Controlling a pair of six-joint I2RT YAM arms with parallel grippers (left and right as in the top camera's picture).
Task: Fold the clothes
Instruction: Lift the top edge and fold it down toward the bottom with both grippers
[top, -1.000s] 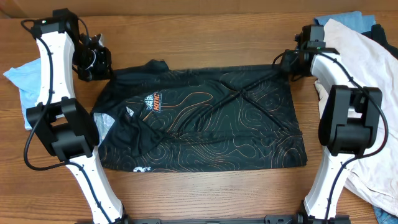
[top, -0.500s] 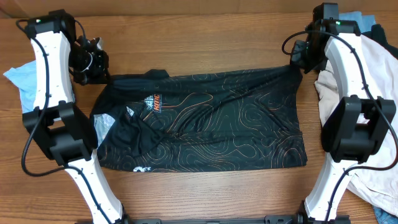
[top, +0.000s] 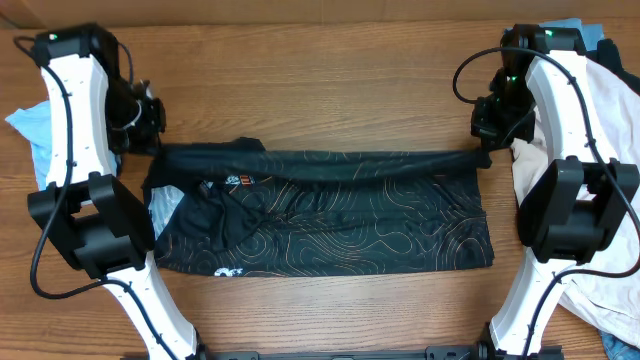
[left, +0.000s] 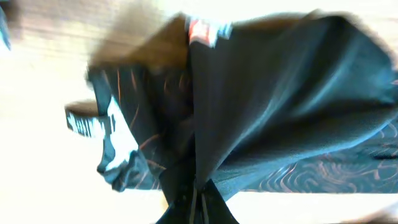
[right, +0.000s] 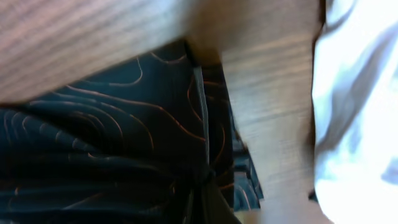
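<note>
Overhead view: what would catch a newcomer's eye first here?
The black shirt with orange contour lines dominates, spread across the middle of the wooden table. The left gripper and right gripper each pinch a far corner, holding that edge in a taut straight line between them. A heap of white cloth sits at the table's right edge, and a light blue cloth at the left.

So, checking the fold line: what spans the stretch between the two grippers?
In the overhead view, only the black shirt: its top edge runs straight from left gripper to right gripper.
</note>
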